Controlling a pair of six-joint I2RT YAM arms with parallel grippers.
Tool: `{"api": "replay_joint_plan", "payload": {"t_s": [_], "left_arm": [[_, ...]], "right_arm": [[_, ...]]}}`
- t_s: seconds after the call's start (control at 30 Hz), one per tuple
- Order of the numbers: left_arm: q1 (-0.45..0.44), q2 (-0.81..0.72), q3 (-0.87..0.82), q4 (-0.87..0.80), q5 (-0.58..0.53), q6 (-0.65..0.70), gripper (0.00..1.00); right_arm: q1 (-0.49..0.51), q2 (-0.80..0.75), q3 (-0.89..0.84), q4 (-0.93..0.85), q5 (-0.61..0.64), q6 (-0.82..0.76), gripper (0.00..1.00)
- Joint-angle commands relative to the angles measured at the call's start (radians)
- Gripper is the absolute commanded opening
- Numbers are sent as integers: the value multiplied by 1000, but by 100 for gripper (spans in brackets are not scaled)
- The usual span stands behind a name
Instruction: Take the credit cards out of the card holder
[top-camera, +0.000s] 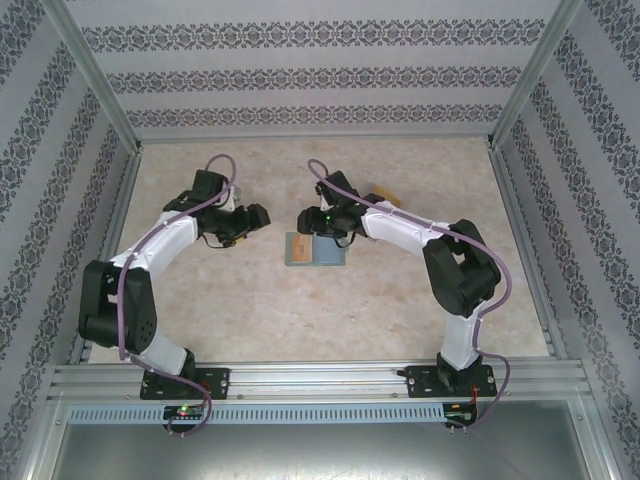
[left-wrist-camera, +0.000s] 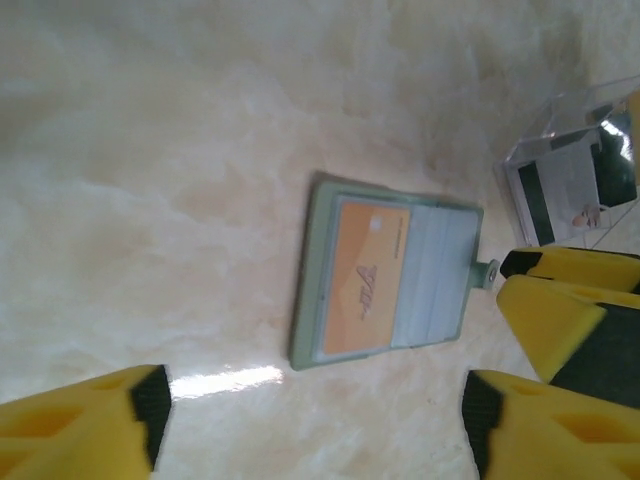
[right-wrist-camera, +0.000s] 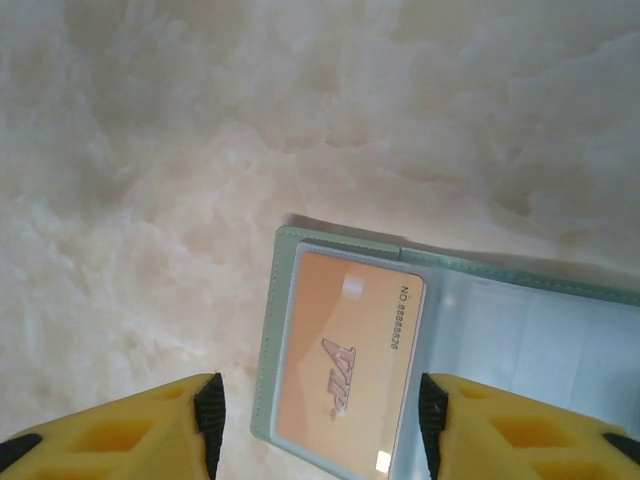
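Note:
The card holder (top-camera: 322, 254) lies open and flat on the table between the two arms, sage green with a small closure tab (left-wrist-camera: 489, 272). A tan-orange credit card (right-wrist-camera: 345, 365) marked VIP sits in its clear inner sleeve (left-wrist-camera: 362, 288). My right gripper (right-wrist-camera: 320, 420) hangs open just above the holder's card side, one finger (right-wrist-camera: 130, 435) outside the holder's edge and the other past the card's far edge. My left gripper (left-wrist-camera: 315, 420) stands open over bare table beside the holder (left-wrist-camera: 400, 285), nothing between its pads. The right gripper's yellow fingers (left-wrist-camera: 565, 310) hover by the tab.
A clear plastic box with a printed card inside lies on the table beyond the holder. A tan flat piece (top-camera: 388, 198) peeks out behind the right arm. Patterned walls and metal posts enclose the marbled table (top-camera: 250, 310), with free surface toward the front.

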Motion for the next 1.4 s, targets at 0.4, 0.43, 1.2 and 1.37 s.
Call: {"api": "replay_joint_plan", "payload": {"t_s": [0.4,0.43,1.2,1.37], "left_arm": [[-135,223,92,69,37,-42,27],[-138,237,102,68,39,-43,25],[-162,390,146,84,41,-55,6],[-163,404,134,89,34,-57,4]], "right_arm": [[-37,51,-86,80,-150,72,23],[-39,55,-85,80,-149,72,22],[-45,137,-46,53,-195,55,17],[-45,138,-47,66,-216,52,17]]}}
